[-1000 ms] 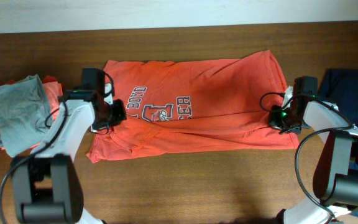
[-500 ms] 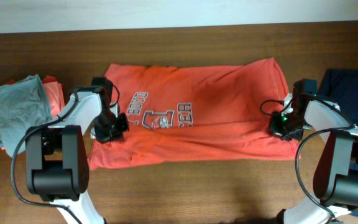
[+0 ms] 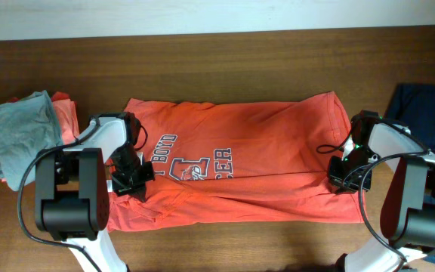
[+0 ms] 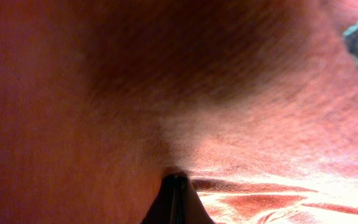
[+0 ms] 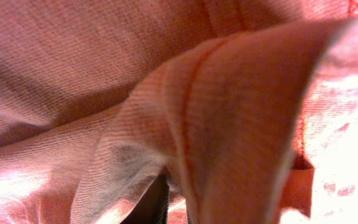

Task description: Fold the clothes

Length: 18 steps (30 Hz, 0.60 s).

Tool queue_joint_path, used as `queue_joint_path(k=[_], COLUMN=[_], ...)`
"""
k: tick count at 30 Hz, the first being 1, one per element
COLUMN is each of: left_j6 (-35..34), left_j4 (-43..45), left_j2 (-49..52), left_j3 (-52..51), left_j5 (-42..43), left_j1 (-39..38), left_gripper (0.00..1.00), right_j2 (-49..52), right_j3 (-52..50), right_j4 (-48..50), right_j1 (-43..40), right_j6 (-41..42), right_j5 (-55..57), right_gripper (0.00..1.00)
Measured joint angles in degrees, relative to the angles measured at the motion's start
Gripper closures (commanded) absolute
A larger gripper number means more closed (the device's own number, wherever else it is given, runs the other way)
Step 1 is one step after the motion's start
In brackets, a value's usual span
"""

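Observation:
The orange-red T-shirt (image 3: 278, 143) of the clothes lies spread across the table, its dark-and-white lettering (image 3: 191, 160) facing up left of centre. My left gripper (image 3: 132, 175) is shut on the shirt's left part, near the lower sleeve. At the shirt's right edge my right gripper (image 3: 347, 170) is shut on the cloth. In the left wrist view, red fabric (image 4: 166, 93) fills the frame and the left gripper (image 4: 176, 182) shows as a closed dark tip. In the right wrist view, a fold of the shirt (image 5: 229, 106) hides part of the right gripper (image 5: 169, 198).
A small grey folded shirt (image 3: 23, 132) lies on another orange garment (image 3: 68, 115) at the far left. A dark navy garment (image 3: 425, 109) sits at the far right, behind my right arm. Bare wooden table (image 3: 225, 53) shows behind the T-shirt and in front of it.
Both grippers have moved toward the table's front edge, dragging the T-shirt with them. The shirt's far edge now lies closer to me and its lower part has flattened.

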Motion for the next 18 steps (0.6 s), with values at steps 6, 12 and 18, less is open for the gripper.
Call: queue_joint_path(k=[6, 12, 18], left_j6=[0.0, 0.2, 0.3], left_j4=[0.9, 4.8, 9.1], left_j2=[-1.5, -10.9, -26.9], left_j3=[-1.1, -2.6, -1.1], left_j5=[-0.3, -2.3, -2.8], left_j1=[-0.1, -0.1, -0.1], left_gripper=[0.99, 0.99, 0.74], right_j2=[0.1, -1.0, -8.0], right_j3=[0.0, 1.5, 11.1], right_j4=[0.1, 0.7, -5.2], right_j1=[0.0, 0.0, 0.0], right_j6=[0.9, 0.7, -0.3], right_j5=[0.4, 0.4, -0.8], right_gripper=[0.87, 0.82, 0.69])
